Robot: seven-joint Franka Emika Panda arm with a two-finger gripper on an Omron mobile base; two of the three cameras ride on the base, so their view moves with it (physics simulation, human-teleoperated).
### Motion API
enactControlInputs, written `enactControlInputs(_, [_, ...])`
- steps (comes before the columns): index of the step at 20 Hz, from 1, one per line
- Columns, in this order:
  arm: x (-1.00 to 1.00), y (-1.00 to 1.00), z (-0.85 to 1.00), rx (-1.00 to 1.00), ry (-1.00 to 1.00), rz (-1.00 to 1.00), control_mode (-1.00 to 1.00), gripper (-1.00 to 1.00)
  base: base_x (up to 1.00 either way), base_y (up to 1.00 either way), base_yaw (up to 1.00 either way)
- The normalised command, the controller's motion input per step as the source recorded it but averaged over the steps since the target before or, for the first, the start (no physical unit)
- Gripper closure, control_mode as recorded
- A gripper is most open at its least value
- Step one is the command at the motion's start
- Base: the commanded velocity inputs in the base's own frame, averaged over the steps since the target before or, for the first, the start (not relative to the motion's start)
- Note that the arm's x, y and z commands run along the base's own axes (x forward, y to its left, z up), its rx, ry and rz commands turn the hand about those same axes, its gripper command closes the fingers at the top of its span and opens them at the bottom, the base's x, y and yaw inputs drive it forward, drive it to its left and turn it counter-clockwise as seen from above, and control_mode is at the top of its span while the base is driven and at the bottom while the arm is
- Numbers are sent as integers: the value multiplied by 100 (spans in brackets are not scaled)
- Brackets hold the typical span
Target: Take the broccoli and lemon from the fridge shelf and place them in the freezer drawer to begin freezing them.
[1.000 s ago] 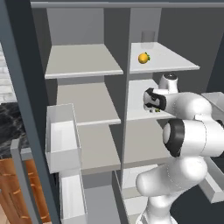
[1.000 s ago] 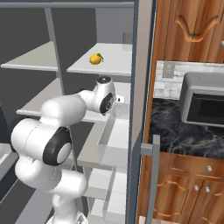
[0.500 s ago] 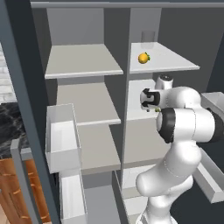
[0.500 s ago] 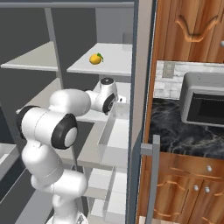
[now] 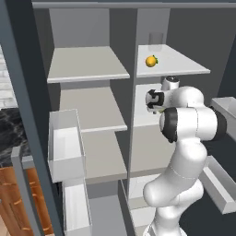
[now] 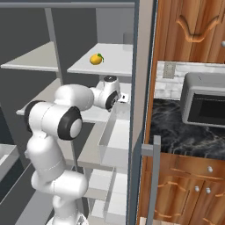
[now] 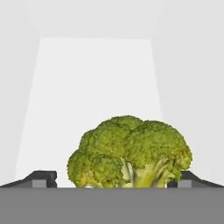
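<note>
Broccoli (image 7: 130, 153) sits on the pale fridge shelf (image 7: 87, 87) between the two spread-apart fingers (image 7: 41, 178) of the gripper (image 7: 116, 181), and the lemon (image 5: 151, 61) rests one shelf higher.

Broccoli (image 7: 130, 153) rough, matt, knobbly; shelf (image 7: 92, 92) smooth pale matt; lemon (image 5: 151, 61) glossy.

No readable text, label, brand, number or sign stands on anything in these views.
</note>
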Motion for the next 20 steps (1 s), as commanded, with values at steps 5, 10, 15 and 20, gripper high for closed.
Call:
enactControlInputs(5, [6,0,-37,0,1,0,-100,100,0,0,0])
enactControlInputs(10, [-24,0,-10,0,-14,1,-100,100,0,0,0])
enactControlInputs(15, [-61,9,-3,0,-15,0,-100,100,0,0,0])
enactControlInputs(20, [-58,45,5,0,-9,0,-100,100,0,0,0])
